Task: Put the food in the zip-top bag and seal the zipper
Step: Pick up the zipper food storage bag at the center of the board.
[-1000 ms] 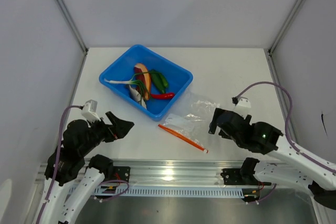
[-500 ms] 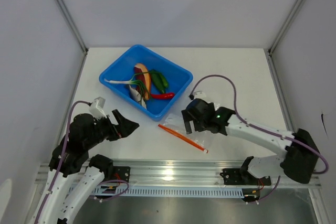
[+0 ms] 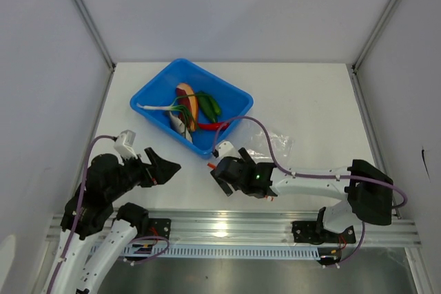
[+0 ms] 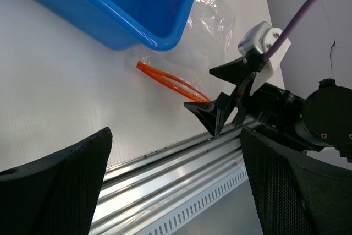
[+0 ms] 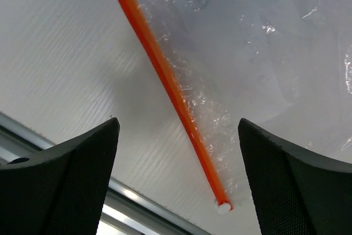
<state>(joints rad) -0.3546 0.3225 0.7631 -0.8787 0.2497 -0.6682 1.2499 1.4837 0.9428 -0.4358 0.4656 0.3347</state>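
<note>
Zip-top bag (image 5: 286,42) grasp step: right gripper (image 5: 177,125), wide open and empty, hangs over its zipper (image 5: 170,94); next, lower and pinch that strip.

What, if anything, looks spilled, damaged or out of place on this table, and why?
Nothing stands out. The toy food all lies inside the blue tray, none spilled. The clear bag lies flat on the table beside the tray, crinkled but with no tear showing.

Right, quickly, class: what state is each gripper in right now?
Left gripper: open, holding nothing.
Right gripper: open, jaws either side of the zipper, not gripping it.
</note>
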